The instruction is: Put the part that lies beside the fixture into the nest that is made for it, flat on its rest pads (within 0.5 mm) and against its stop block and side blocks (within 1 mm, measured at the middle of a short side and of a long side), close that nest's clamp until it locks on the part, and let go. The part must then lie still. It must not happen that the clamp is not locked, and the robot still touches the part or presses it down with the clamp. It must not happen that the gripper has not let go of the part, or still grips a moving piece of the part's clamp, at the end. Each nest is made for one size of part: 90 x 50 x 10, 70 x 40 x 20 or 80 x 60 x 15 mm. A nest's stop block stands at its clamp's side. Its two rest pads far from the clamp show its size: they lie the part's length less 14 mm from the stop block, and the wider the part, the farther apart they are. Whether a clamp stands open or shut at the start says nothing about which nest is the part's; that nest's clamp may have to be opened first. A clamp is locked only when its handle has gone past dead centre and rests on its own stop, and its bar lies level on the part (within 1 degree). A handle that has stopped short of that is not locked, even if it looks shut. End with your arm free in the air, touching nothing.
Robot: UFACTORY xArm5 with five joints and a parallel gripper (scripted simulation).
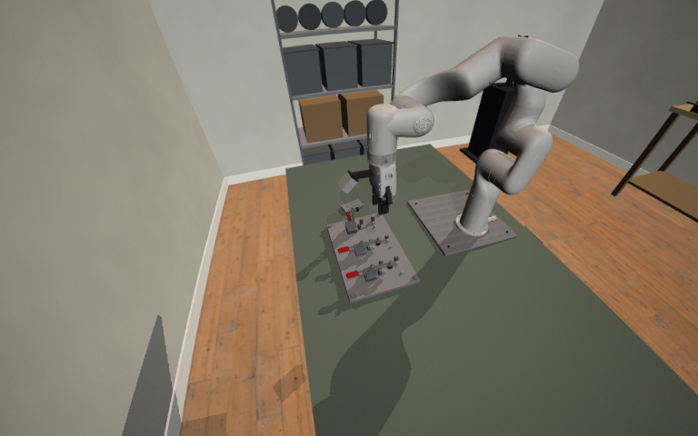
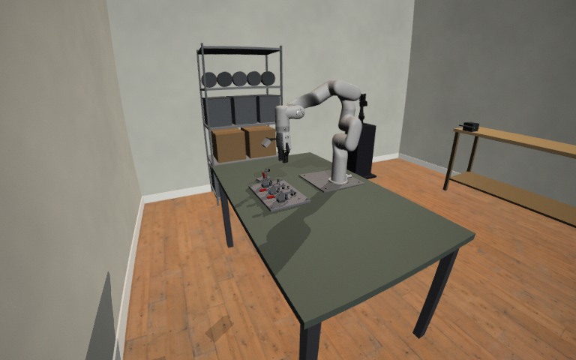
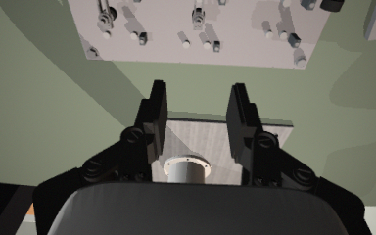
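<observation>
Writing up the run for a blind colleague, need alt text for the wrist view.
The black two-finger gripper hangs half open with nothing between its fingers, above the dark green table top. Past the fingertips lies the pale grey fixture plate with small pegs and blocks; below them shows the arm's ribbed grey base plate.
</observation>
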